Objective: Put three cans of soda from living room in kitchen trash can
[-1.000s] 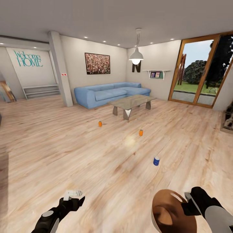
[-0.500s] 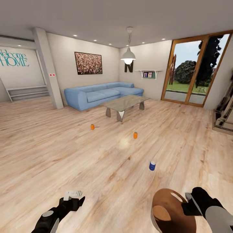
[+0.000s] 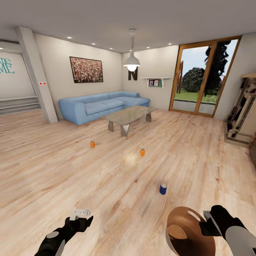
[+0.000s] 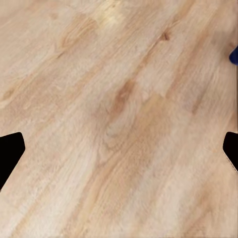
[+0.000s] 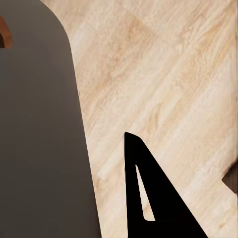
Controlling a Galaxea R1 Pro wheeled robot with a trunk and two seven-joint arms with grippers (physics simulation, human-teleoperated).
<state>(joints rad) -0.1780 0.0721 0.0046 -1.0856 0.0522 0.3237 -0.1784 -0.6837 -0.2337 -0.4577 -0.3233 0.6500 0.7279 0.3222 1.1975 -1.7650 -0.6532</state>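
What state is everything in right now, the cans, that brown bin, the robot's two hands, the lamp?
Blue soda can: upright on the floor, nearest the robot.
Middle orange can: upright on the floor.
Far orange can: upright on the floor, short of the glass table.
Trash can: tilted, held at its rim, no can visible inside.
Right gripper: shut on the trash can's rim.
Left gripper: open, empty.
Pendant lamp: lit.

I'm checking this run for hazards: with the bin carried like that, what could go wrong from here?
The trash can hangs tilted from the right gripper by its rim, so it might slip or swing. The blue soda can stands in the path ahead, so the base could knock it over.
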